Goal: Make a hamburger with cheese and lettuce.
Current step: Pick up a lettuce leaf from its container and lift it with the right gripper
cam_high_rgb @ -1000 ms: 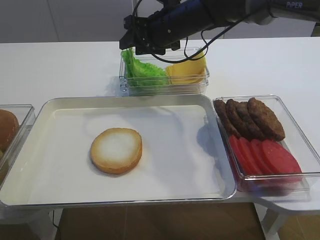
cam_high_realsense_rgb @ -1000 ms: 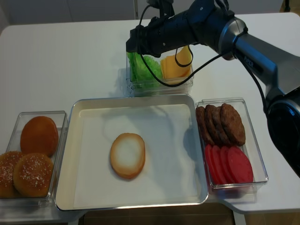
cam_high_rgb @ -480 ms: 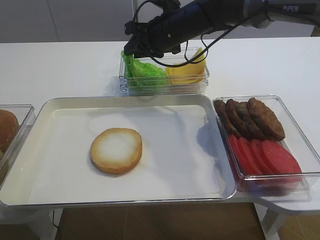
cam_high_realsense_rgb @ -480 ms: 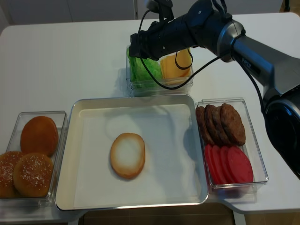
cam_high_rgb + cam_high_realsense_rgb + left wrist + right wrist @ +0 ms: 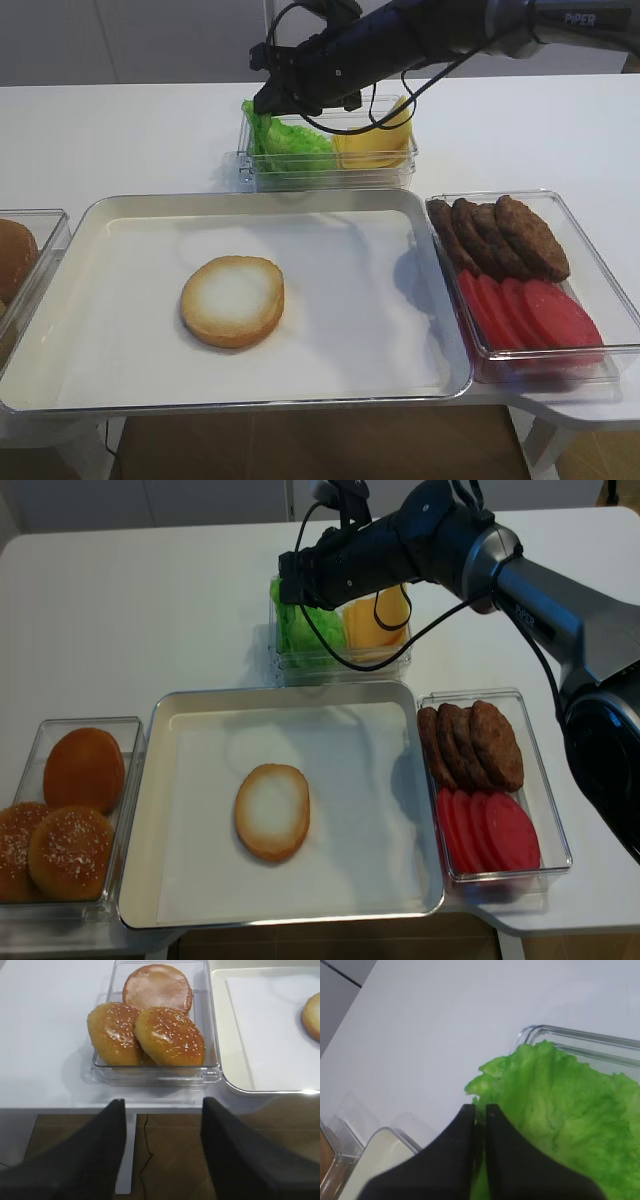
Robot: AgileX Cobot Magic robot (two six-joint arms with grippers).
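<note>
The hamburger bun half [image 5: 232,300] lies cut face up on the paper-lined metal tray [image 5: 120,215]; it also shows in the realsense view [image 5: 272,811]. The frilly green lettuce [image 5: 290,148] and the yellow cheese slices [image 5: 375,145] share a clear box behind the tray. My right gripper [image 5: 268,98] is at the lettuce's far left edge. In the right wrist view the gripper [image 5: 480,1110] is shut, with the edge of the lettuce [image 5: 560,1110] pinched between its fingers. My left gripper [image 5: 162,1110] is open and empty, off the table's front edge before the bun box.
A clear box [image 5: 155,1020] of bun halves stands left of the tray. A clear box [image 5: 520,280] with dark patties and red tomato slices stands to its right. The black right arm [image 5: 450,530] reaches over the back of the table.
My right arm has come down a little over the lettuce box. The bun half has not moved.
</note>
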